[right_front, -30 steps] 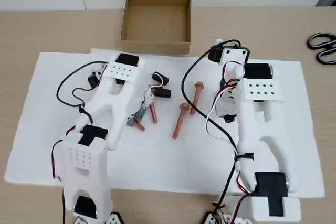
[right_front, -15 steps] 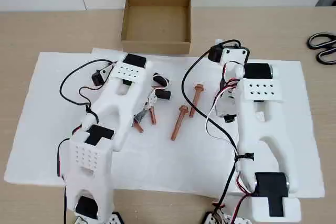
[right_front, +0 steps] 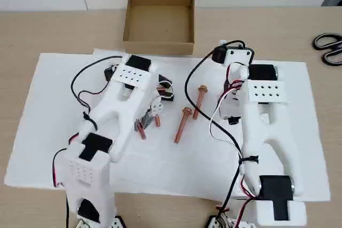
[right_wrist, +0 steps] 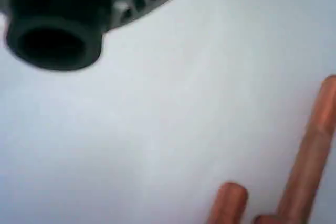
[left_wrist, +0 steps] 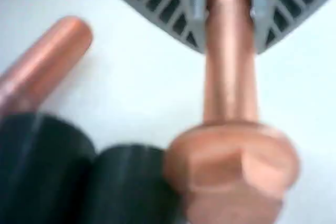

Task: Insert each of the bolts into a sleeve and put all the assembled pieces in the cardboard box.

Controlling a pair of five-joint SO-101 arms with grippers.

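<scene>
Left tool (right_front: 152, 112), near the middle of the white sheet (right_front: 48, 110), is clamped on the shank of a copper bolt (left_wrist: 230, 82). The bolt's hexagonal head projects clear of the jaws, and in the left wrist view its long axis runs straight out from the tool. Beside that head lie two spare sleeves (left_wrist: 79, 182), black and side by side, and a further bolt (left_wrist: 44, 61) rests just past them.

Right tool (right_front: 232, 113), toward the right edge of the table (right_front: 53, 30), appears to grip a black sleeve (right_wrist: 52, 38) with its open bore facing the wrist camera. Two loose bolts (right_front: 183, 125) lie on the sheet between the two tools, their shanks roughly parallel and their heads toward the far edge.

The relation that matters is bolt to bore. The held bolt lies to the left of the held sleeve, well apart from it, with the loose bolts between. Judged from this layout, mating them calls for both arms to close across the middle and bring the shank's axis in line with the bore.

The cardboard box (right_front: 158, 42) stands at the far edge, nearer the left arm, and holds no assembled piece yet. Scissors (right_front: 327, 46) lie at the right edge.
</scene>
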